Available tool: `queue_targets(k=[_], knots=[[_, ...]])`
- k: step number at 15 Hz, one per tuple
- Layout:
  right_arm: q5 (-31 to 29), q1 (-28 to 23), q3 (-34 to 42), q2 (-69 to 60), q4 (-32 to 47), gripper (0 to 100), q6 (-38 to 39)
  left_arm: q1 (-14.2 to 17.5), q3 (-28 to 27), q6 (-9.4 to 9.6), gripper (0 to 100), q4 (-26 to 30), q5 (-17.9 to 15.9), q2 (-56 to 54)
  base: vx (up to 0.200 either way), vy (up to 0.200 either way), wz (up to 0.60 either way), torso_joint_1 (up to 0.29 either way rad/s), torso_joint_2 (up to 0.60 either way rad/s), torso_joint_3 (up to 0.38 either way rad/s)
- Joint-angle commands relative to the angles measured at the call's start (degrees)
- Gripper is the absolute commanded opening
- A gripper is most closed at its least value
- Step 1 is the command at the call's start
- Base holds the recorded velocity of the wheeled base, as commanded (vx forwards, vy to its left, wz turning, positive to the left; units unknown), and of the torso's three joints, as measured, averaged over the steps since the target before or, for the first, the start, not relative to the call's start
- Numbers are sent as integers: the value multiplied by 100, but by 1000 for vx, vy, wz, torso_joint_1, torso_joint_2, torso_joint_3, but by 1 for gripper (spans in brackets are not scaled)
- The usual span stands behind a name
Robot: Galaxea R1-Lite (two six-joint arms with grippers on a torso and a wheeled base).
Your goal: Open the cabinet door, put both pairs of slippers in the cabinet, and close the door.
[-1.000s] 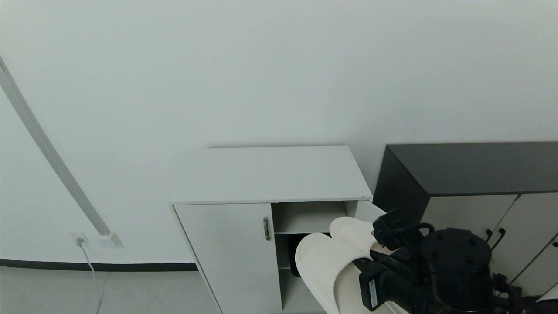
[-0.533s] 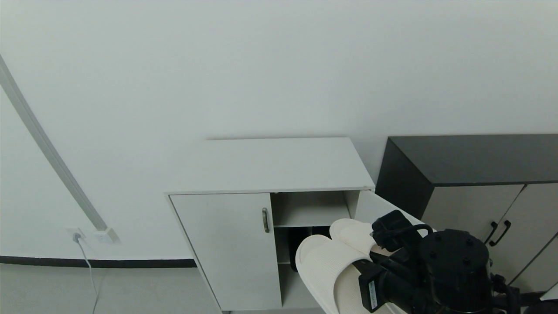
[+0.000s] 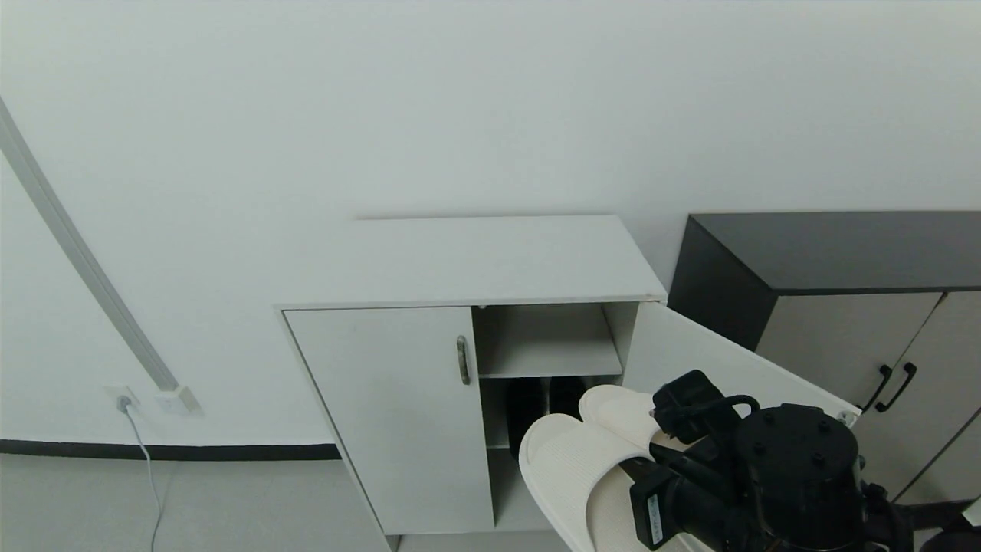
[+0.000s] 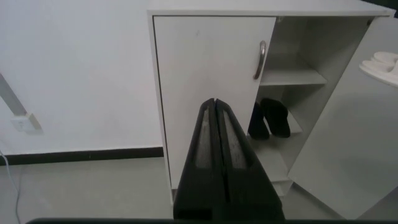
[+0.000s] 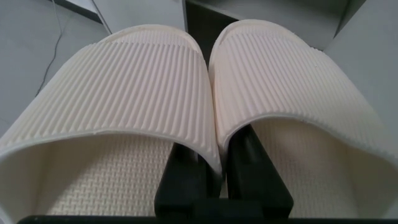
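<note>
Two white slippers (image 3: 571,464) sit side by side, toes pointing at the cabinet, in the right gripper (image 5: 222,177). Its jaws are clamped on the pair where the inner edges of the two meet. The slippers are in the air in front of the open half of the cabinet, level with its upper part and not yet inside. The left gripper (image 4: 215,109) is higher, facing the cabinet's closed left door (image 3: 383,406); its jaws are pressed together with nothing between them.

The white cabinet (image 3: 490,261) stands on the floor (image 3: 191,506) against the wall. Its right door (image 3: 713,360) is swung wide open towards the robot, and the left door carries a metal handle (image 3: 462,359) on its inner edge. Inside, the top shelf (image 3: 548,360) is bare. On the shelf below lies a pair of black slippers (image 4: 269,118), side by side.

A dark cabinet (image 3: 828,253) stands just beside the white one, on the right. Low on the wall to the left is a socket (image 3: 120,399) with a cable plugged in.
</note>
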Motion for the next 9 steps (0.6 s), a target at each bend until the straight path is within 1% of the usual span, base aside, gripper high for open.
queue_targets(k=[1,7,9], knots=[[-1,3,0,8,-2,0,-1,1,1,-1,0,0,1,7,0,0,0,-227,544,325],[-1,3,18,-10,-11,0,-1,-7,1,-1,0,0,1,7,0,0,0,-202,532,317],[-18,12,27,-18,-186,0,-10,1,1,-1,0,0,1,7,0,0,0,-183,505,325]])
